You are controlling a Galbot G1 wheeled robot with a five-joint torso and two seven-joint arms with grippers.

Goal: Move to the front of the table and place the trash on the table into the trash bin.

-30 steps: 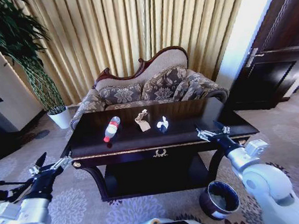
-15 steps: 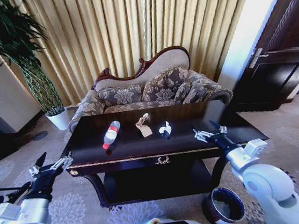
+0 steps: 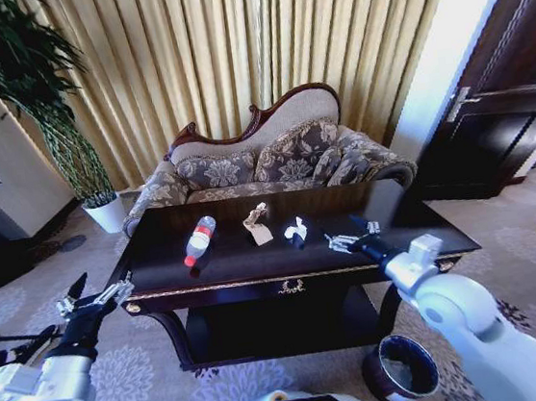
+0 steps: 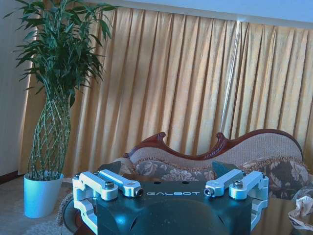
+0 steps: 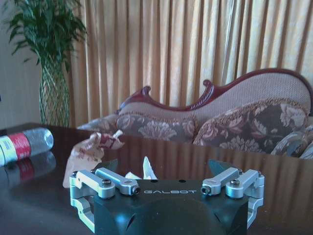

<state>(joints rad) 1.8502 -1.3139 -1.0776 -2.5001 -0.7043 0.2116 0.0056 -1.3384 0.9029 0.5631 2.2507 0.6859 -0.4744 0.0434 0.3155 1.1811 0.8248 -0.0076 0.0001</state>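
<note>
Right tool (image 3: 343, 240) over the right half of the tabletop (image 3: 415, 215), fingers spread wide and holding nothing, aimed left at the white wrapper (image 3: 294, 228). Wrapper just beyond the fingertips, slightly left and far of them, not touched; in the right wrist view its white tips (image 5: 145, 171) poking up straight ahead between the two open fingers, so well lined up for a short reach along that line. No clear long axis to the wrapper, a small crumpled lump. Next along to the left, the beige paper (image 3: 255, 224), a loose wad with one end raised; left again, the bottle (image 3: 198, 238), lying on its side, long axis running near-left to far-right, red-labelled end nearer the front edge. Right arm plainly the nearer to wrapper and paper. Left tool (image 3: 96, 305) low and off the tabletop's left front corner, also wide open and empty, closer to the bottle than the right one but short of the tabletop. Bin (image 3: 400, 367) on the floor, near and right, below the right arm. Hard to make out: the wrapper's base, hidden behind the right tool's body in the wrist view; the bin's far side behind the arm.
</note>
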